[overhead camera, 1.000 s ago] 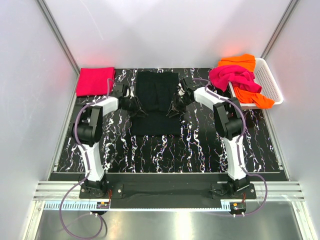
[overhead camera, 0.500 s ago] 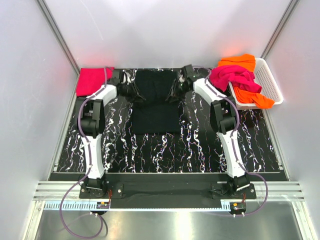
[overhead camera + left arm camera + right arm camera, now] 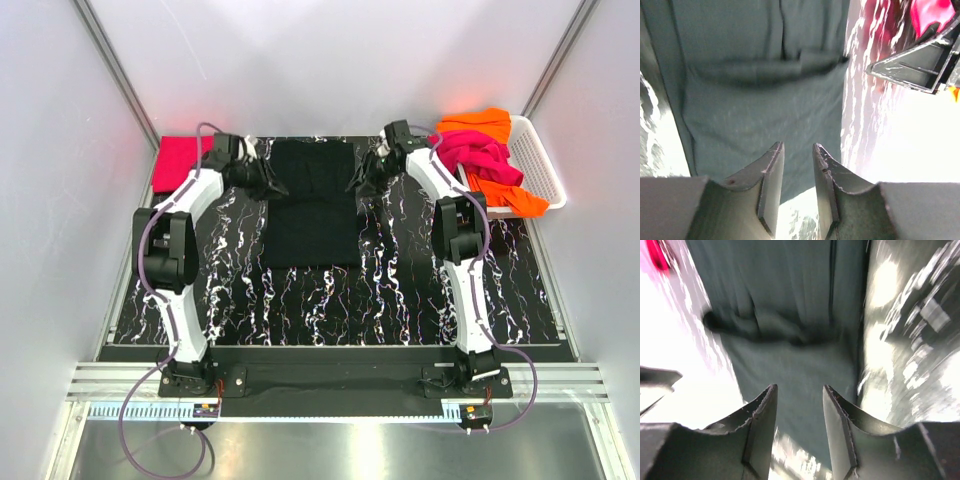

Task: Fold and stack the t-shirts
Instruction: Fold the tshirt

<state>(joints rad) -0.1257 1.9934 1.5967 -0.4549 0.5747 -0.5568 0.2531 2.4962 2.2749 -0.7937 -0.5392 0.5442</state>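
Note:
The black t-shirt (image 3: 312, 205) lies folded into a long rectangle in the middle of the mat, its top layer doubled over the far half. My left gripper (image 3: 274, 188) hovers at its far left edge and my right gripper (image 3: 360, 186) at its far right edge. In the left wrist view the left gripper (image 3: 797, 148) is narrowly open and empty over the black t-shirt (image 3: 765, 110). In the right wrist view the right gripper (image 3: 799, 390) is open wider, also empty, over the black t-shirt (image 3: 790, 360). A folded red-pink t-shirt (image 3: 175, 160) lies at the far left, partly behind my left arm.
A white lattice basket (image 3: 540, 160) stands at the far right with a magenta t-shirt (image 3: 475, 155) and an orange t-shirt (image 3: 488, 122) spilling over its rim. The marbled black mat (image 3: 400, 290) ends at a metal rail near the arm bases. Grey walls close in on both sides.
Both grippers have moved from the shirt's middle toward its far end and have come off the cloth. The right jaws have widened. The black shirt stays folded.

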